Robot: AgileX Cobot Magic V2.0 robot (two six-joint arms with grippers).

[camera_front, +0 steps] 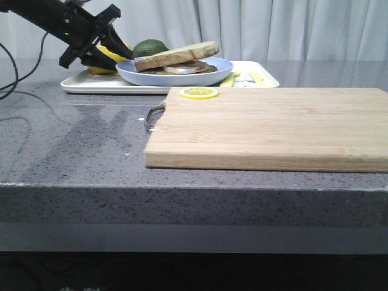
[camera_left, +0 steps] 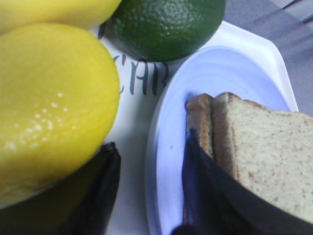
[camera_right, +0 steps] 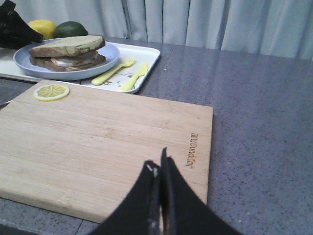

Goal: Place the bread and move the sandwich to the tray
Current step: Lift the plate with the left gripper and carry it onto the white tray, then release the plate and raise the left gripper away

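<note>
The sandwich (camera_front: 185,66) lies on a round light-blue plate (camera_front: 176,77) that rests on the white tray (camera_front: 97,85) at the back left. The bread (camera_front: 176,56), a pale brown-crusted slice, sits tilted on top of it, over the egg (camera_right: 68,60). My left gripper (camera_front: 121,57) is at the plate's left side. In the left wrist view it (camera_left: 150,142) is open: one finger stands on the tray (camera_left: 132,122) outside the rim, the other over the plate (camera_left: 220,73) by the bread (camera_left: 269,152). My right gripper (camera_right: 159,164) is shut and empty above the cutting board's near corner.
A wooden cutting board (camera_front: 273,127) with a lemon slice (camera_front: 199,93) fills the middle and right of the table. On the tray are a lemon (camera_left: 49,107) close against my left finger, a lime (camera_left: 166,24), and a yellow fork (camera_right: 115,71) and knife (camera_right: 134,78).
</note>
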